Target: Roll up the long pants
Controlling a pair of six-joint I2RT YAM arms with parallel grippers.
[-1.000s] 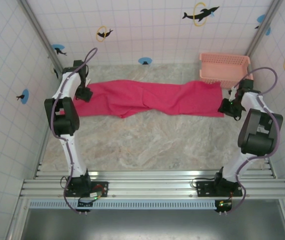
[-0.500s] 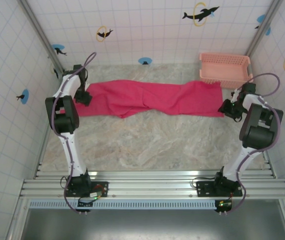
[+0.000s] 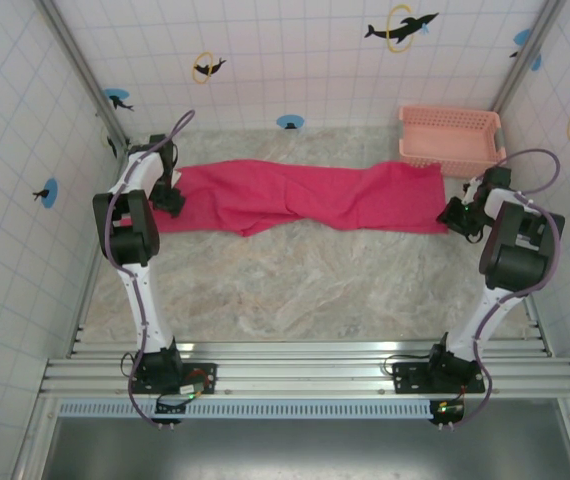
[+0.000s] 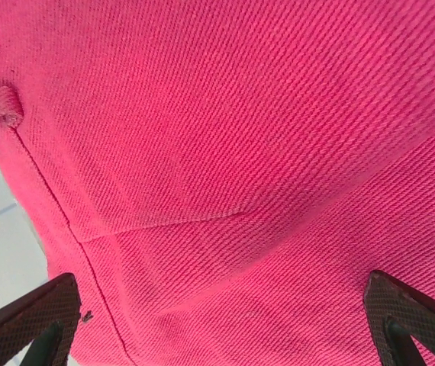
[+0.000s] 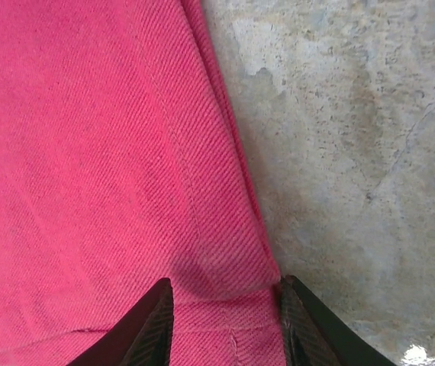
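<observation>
Grab step imo: left pincer [image 4: 219, 278] gapes over the pants [image 3: 295, 195], right pincer [image 5: 225, 280] sits apart astride the hem [image 5: 233, 175], both need clamping next.

Left arm: extended to far left, elbow raised.
Left gripper [image 3: 171, 199]: pointing down, jaws spread wide.
Right arm: extended to far right, elbow raised.
Right gripper [image 3: 454, 215]: pointing down, jaws narrowly apart.

The long pants [image 3: 295, 198] are bright magenta, of soft twill-woven cloth with stitched seams and hems. They lie unrolled and nearly flat across the far half of the table [image 3: 295, 290], stretching lengthwise from about 10 o'clock to 2 o'clock, with diagonal creases near the middle and a square-cut end at 2 o'clock.
</observation>
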